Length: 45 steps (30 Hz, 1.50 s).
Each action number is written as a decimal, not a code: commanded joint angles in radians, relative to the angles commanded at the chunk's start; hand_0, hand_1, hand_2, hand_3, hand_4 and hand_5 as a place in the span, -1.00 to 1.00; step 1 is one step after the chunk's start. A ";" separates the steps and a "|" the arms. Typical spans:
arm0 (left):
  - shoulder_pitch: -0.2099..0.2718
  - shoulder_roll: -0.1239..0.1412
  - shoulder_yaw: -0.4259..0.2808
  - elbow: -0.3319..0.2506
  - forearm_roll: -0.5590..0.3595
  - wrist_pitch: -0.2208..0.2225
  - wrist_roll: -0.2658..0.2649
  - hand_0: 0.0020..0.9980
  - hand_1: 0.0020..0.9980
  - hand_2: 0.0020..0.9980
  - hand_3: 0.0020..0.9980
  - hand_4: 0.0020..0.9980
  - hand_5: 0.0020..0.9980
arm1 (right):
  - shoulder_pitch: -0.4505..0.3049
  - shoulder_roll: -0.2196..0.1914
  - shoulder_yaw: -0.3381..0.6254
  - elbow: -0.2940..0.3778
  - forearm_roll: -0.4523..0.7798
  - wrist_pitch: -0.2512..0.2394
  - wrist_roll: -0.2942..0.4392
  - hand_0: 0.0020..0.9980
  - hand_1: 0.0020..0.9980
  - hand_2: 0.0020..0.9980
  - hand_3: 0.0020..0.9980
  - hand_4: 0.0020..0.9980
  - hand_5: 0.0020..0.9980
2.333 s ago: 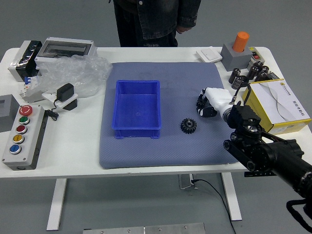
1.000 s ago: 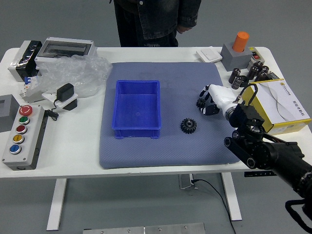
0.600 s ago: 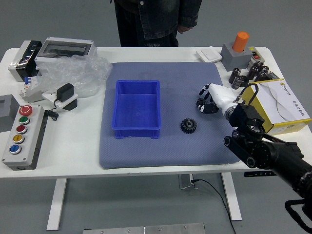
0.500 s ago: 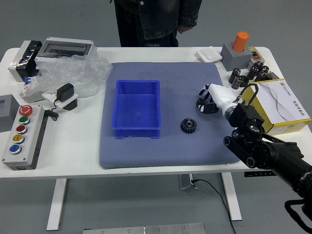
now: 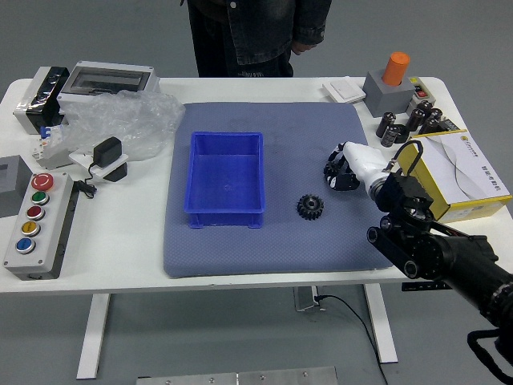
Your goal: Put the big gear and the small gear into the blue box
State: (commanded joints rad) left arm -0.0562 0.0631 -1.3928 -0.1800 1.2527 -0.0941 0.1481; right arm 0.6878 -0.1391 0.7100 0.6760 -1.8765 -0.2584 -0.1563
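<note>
the right hand's [image 5: 361,163] fingers curl around the small gear [image 5: 329,170].

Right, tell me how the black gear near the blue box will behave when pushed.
The gear has crisp teeth, suggesting a stiff part. Lying flat on the mat, it would probably slide rather than roll. Those teeth should also offer some grip.

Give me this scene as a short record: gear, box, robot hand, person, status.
Visible gear: black gear, on the mat
Box: blue box, left of that gear in the picture, no gear inside
Robot hand: right hand, low over the mat beyond the gear; grasp unclear
Person: person standing at the far side
Status: gears not yet boxed
</note>
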 joint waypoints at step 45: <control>-0.001 0.000 0.001 0.000 0.001 0.000 0.000 0.46 0.36 0.42 0.40 -0.08 -0.92 | 0.004 0.007 -0.032 -0.016 0.023 -0.033 0.014 0.21 -0.22 -0.19 0.01 0.48 -0.58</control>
State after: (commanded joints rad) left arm -0.0569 0.0635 -1.3922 -0.1800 1.2532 -0.0937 0.1478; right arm 0.6923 -0.1318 0.6781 0.6596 -1.8536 -0.2914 -0.1425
